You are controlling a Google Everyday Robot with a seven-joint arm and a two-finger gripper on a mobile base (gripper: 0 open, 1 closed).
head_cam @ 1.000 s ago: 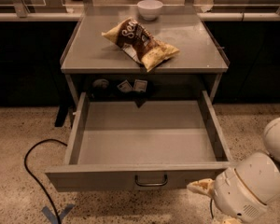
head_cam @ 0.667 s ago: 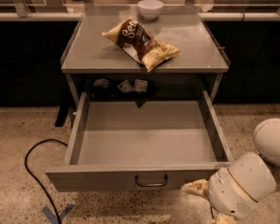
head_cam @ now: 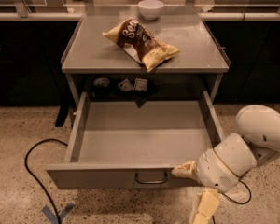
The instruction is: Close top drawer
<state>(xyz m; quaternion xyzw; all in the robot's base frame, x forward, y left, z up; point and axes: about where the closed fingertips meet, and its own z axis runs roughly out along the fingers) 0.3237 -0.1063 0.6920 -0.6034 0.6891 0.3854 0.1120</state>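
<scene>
You see the drawer (head_cam: 107,177) pulled far out from under the table (head_cam: 191,50), with its grey inside bare. Its flat front faces the camera, and the handle (head_cam: 151,178) sits at the middle of the front's lower edge. The gripper (head_cam: 188,194) is at the right end of that front, just beside the handle. Its two fingers are spread apart and hold nothing. The upper finger (head_cam: 183,170) lies against the front near the right corner, and the other one points down to the floor. On the table top a chip bag (head_cam: 141,43) lies near the middle, and a bowl (head_cam: 150,8) stands at the back edge. A cable (head_cam: 32,171) curves on the floor left of the drawer.
</scene>
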